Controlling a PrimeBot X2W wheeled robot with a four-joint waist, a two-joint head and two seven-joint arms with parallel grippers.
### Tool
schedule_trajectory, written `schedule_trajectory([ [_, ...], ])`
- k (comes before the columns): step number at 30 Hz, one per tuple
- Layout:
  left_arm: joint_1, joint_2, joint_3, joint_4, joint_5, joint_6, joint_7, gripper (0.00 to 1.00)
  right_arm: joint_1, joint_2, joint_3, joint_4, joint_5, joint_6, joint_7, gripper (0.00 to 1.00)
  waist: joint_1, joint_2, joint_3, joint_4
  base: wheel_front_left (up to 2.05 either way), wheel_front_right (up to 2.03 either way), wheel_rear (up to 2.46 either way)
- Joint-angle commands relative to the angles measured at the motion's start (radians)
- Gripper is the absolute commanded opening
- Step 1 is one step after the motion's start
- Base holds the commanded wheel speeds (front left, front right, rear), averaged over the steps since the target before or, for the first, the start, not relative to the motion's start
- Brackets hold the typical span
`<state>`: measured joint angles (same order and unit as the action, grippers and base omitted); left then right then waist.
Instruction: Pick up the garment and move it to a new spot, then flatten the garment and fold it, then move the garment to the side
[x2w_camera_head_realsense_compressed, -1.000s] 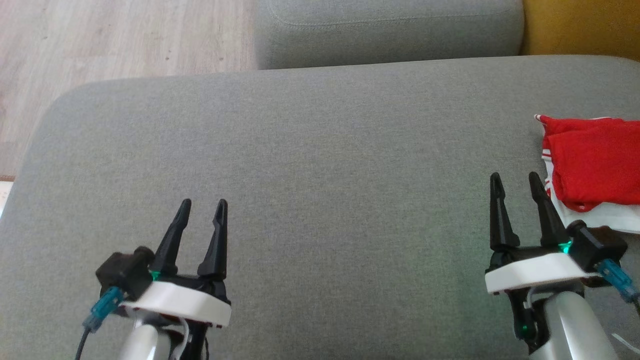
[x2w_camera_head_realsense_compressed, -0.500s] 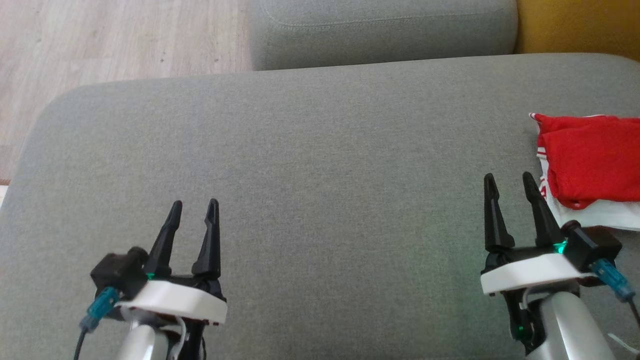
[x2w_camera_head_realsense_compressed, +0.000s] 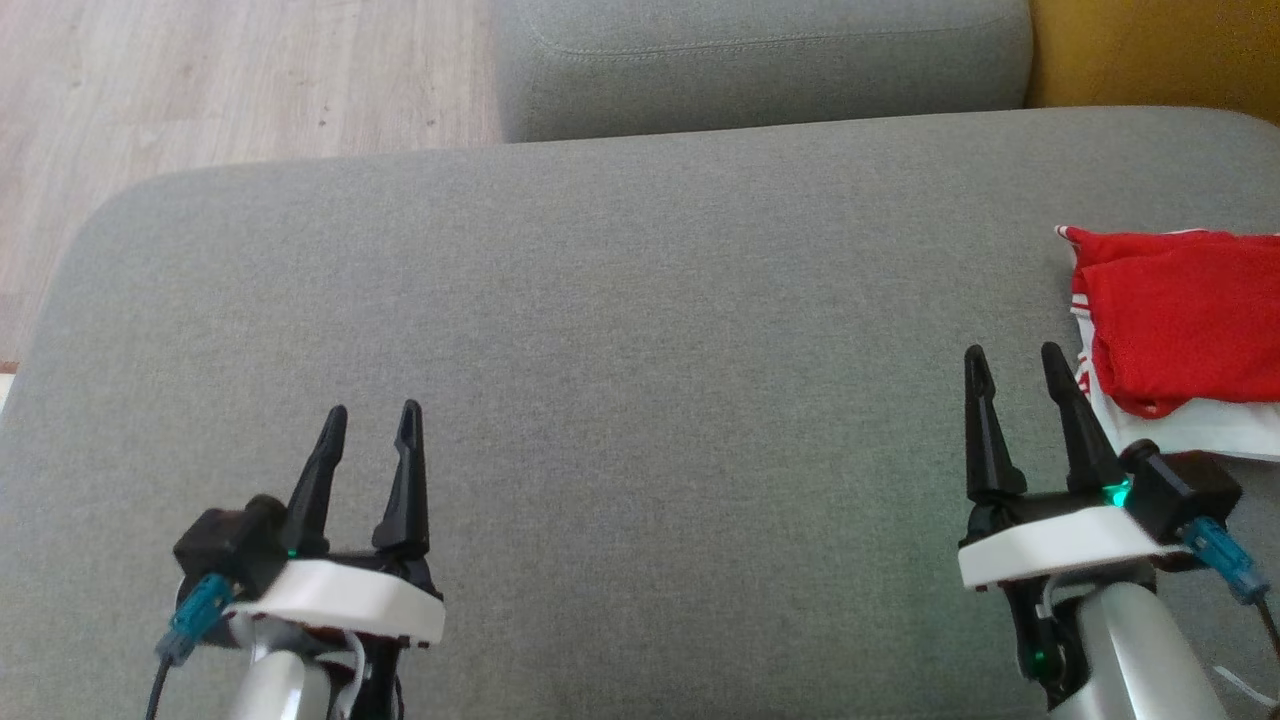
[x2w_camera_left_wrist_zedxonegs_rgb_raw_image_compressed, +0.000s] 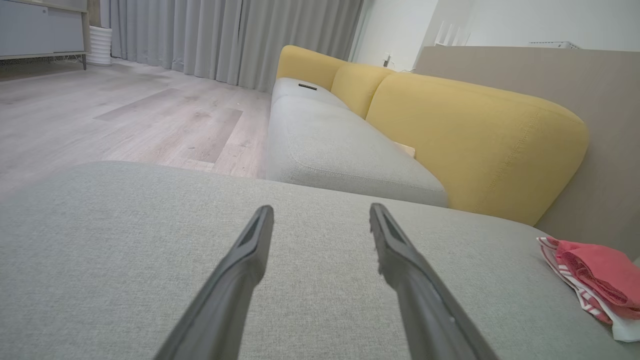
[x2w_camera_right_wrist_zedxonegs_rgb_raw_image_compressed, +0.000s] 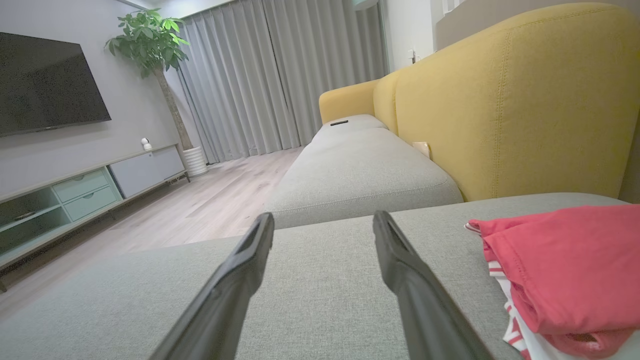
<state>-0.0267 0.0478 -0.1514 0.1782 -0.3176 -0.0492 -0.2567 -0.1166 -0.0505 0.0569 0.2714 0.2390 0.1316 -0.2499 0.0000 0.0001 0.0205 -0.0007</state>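
Observation:
The garment (x2w_camera_head_realsense_compressed: 1180, 330) is a red and white folded bundle lying at the right edge of the grey cushion (x2w_camera_head_realsense_compressed: 640, 330); it also appears at the right as the garment (x2w_camera_left_wrist_zedxonegs_rgb_raw_image_compressed: 595, 280) and the garment (x2w_camera_right_wrist_zedxonegs_rgb_raw_image_compressed: 570, 270). My right gripper (x2w_camera_head_realsense_compressed: 1012, 355) hovers open just left of it, fingers apart and nothing between them. At the lower left, my left gripper (x2w_camera_head_realsense_compressed: 370, 412) stands open over bare cushion, far from the garment. In each wrist view the two dark fingers are spread, right gripper (x2w_camera_right_wrist_zedxonegs_rgb_raw_image_compressed: 322, 220) and left gripper (x2w_camera_left_wrist_zedxonegs_rgb_raw_image_compressed: 320, 210).
A second grey seat cushion (x2w_camera_head_realsense_compressed: 760, 60) lies beyond, with a yellow backrest (x2w_camera_left_wrist_zedxonegs_rgb_raw_image_compressed: 470, 135) to the right. Wooden floor (x2w_camera_head_realsense_compressed: 200, 90) borders the cushion's far left. A TV cabinet (x2w_camera_right_wrist_zedxonegs_rgb_raw_image_compressed: 85, 190) and a potted plant (x2w_camera_right_wrist_zedxonegs_rgb_raw_image_compressed: 150, 45) stand across the room.
The left gripper has shifted a little to the left. The head view has shifted slightly, and the garment has not moved.

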Motion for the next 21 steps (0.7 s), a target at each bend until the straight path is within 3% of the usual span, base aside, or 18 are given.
schedule_trajectory([
  [1,-0.047,0.002,0.034,-0.038,0.006,0.007,-0.005,1.00,-0.026,0.000,0.026,-0.037,0.008,-0.001,-0.012,1.00,0.0000,-0.0001,0.000,0.000,0.00,0.00,0.00],
  [8,-0.044,0.002,0.041,-0.027,-0.041,0.007,-0.005,1.00,-0.024,0.000,0.034,-0.039,0.017,-0.001,-0.012,1.00,0.0000,-0.0001,-0.001,-0.004,0.00,0.00,0.00],
  [9,0.000,0.000,0.003,0.010,-0.041,0.008,0.000,0.00,0.001,0.000,0.006,0.004,0.010,0.000,-0.001,0.00,0.0000,-0.0001,-0.002,-0.004,0.00,0.00,0.00],
  [21,0.021,0.000,0.018,0.068,-0.130,0.002,0.026,0.00,0.030,0.000,-0.002,0.050,0.108,0.000,0.023,0.00,0.0000,-0.0001,-0.003,-0.004,0.00,0.00,0.00],
])
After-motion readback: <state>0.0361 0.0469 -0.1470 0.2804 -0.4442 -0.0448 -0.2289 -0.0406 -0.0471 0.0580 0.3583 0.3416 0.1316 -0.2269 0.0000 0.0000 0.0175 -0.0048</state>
